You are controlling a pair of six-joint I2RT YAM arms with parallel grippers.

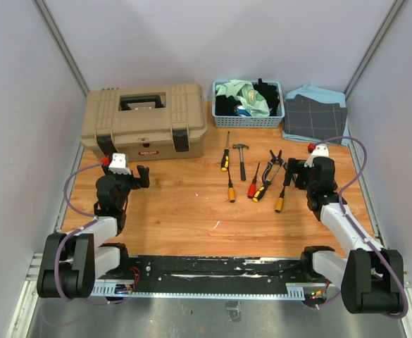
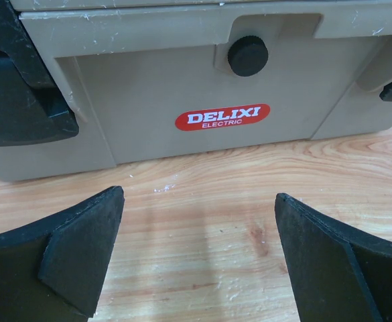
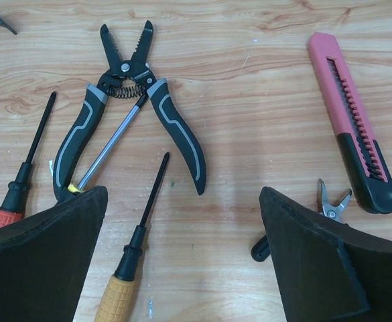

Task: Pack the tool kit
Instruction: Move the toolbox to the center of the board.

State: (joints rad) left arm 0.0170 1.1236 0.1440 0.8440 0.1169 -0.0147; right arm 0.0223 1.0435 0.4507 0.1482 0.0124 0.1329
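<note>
The tan toolbox stands shut at the back left, with a black handle, black latches and a red label. My left gripper is open and empty just in front of it. A hammer, several screwdrivers and black pliers lie on the wood mid-table. My right gripper is open and empty low over them. Its view shows the pliers, an orange-handled screwdriver, a red-handled one and a pink and black utility knife.
A blue basket of cloths stands behind the tools. Folded grey and blue cloths lie at the back right. Small cutters peek out beside my right finger. Grey walls close in both sides.
</note>
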